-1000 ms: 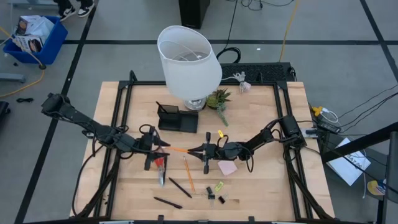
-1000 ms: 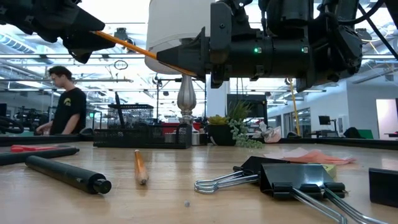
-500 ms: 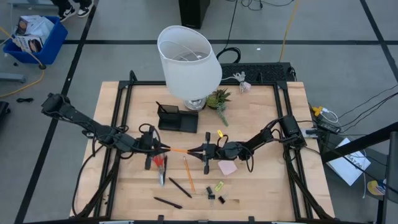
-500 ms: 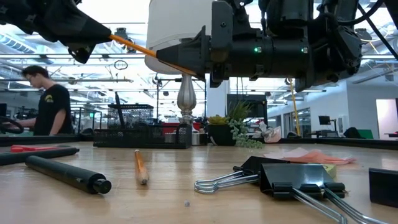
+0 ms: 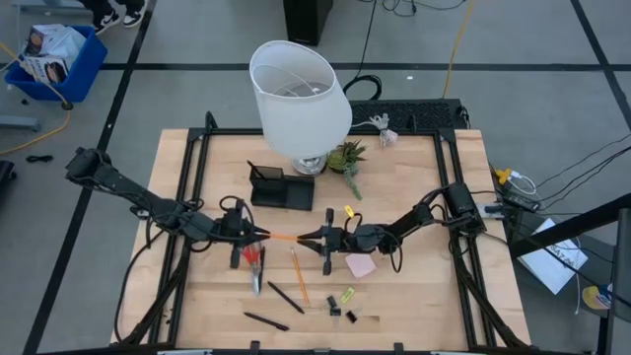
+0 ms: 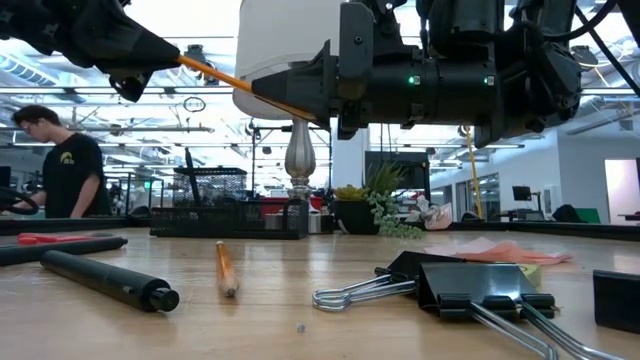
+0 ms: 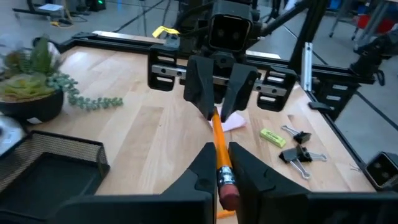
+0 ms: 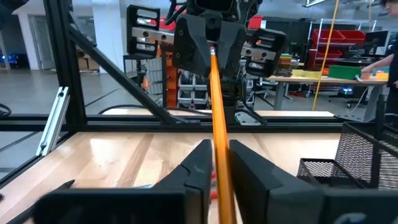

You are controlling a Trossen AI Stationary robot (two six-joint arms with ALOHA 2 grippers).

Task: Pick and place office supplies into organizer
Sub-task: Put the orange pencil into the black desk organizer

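While you watch, both claws meet mid-bench.
Pencil [image 5: 284,238]: slim orange wood, pink eraser.
Left claw [image 5: 258,235]: clenched on pencil.
Right claw [image 5: 302,238]: around pencil; grip unclear, cannot tell.

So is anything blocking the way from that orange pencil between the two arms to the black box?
Nothing visible does. The orange pencil hangs above the table between the left tool and right tool, and the black mesh organizer box sits just behind, with bare wood between.
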